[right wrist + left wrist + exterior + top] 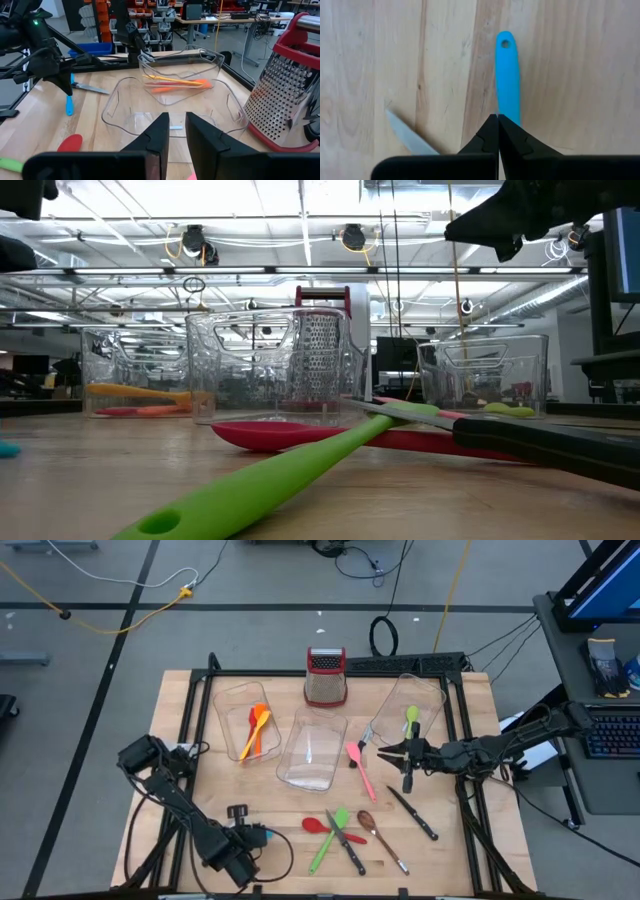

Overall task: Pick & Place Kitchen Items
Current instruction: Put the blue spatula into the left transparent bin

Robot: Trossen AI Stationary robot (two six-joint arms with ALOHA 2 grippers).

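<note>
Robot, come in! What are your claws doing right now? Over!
Left tool shut above blue utensil, low on table. Right tool empty, slightly open, facing middle bin. Nothing blocking.

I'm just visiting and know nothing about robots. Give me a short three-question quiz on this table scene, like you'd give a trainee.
1. True or false: the box grater stands inside a clear bin.
2. What colour is the utensil handle under the left gripper? A) blue B) pink C) yellow
3. Fill in: the bin on the left-arm side holds ____ utensils.

Key:
1. False: it stands on the table, outside the bins.
2. A, blue; the left gripper is shut right over it.
3. Orange and yellow. The green utensil lies in another bin, near the right gripper.
</note>
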